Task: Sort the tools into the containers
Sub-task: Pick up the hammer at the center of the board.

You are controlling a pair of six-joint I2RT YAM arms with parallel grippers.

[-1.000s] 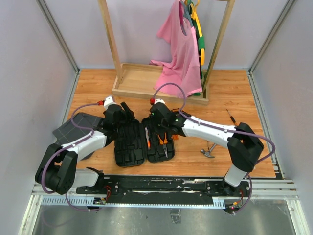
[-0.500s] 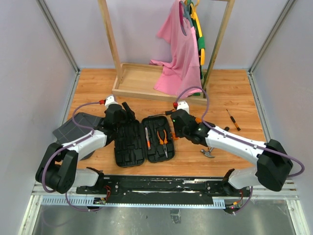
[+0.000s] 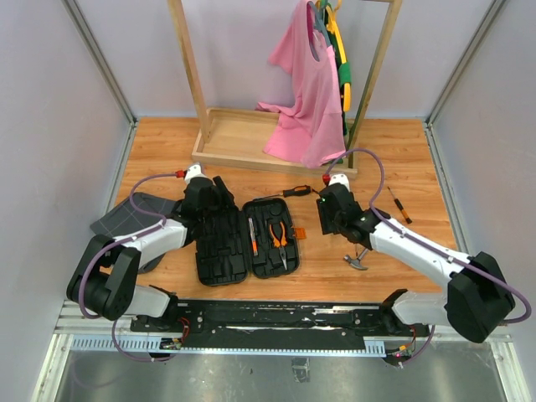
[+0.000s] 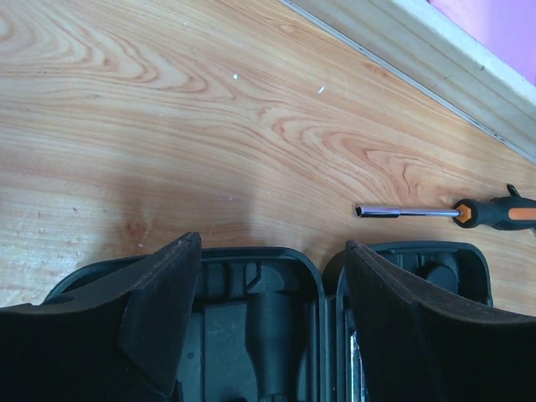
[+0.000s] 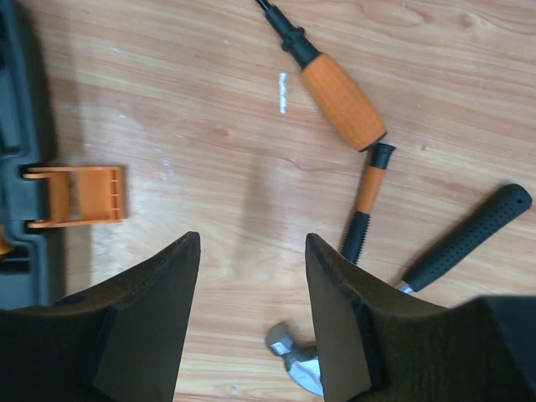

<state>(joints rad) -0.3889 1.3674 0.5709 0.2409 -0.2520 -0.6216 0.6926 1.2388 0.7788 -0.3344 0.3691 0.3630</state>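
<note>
The black tool case [image 3: 219, 251] lies open on the wooden table, with pliers [image 3: 280, 236] and a screwdriver [image 3: 252, 235] in its right half and an orange latch [image 3: 299, 233]. My left gripper [image 3: 219, 193] is open and empty over the case's far edge [image 4: 251, 276]. My right gripper [image 3: 332, 223] is open and empty, right of the latch [image 5: 75, 195] and just above the claw hammer [image 3: 358, 258], whose steel head [image 5: 297, 352] shows between my fingers. An orange-handled screwdriver [image 5: 335, 92] and a small orange-and-black tool [image 5: 364, 209] lie beside the hammer's black handle [image 5: 469, 234].
A screwdriver [image 3: 297, 191] lies behind the case, also in the left wrist view [image 4: 452, 213]. Another small screwdriver [image 3: 399, 205] lies at the right. Dark grey grid fabric [image 3: 126, 216] is at the left. A wooden rack base [image 3: 243, 138] with a pink shirt [image 3: 306, 92] stands at the back.
My right arm has swung right, from over the case's right half to the floor beside the hammer, uncovering the screwdriver behind the case. The left arm has barely moved.
</note>
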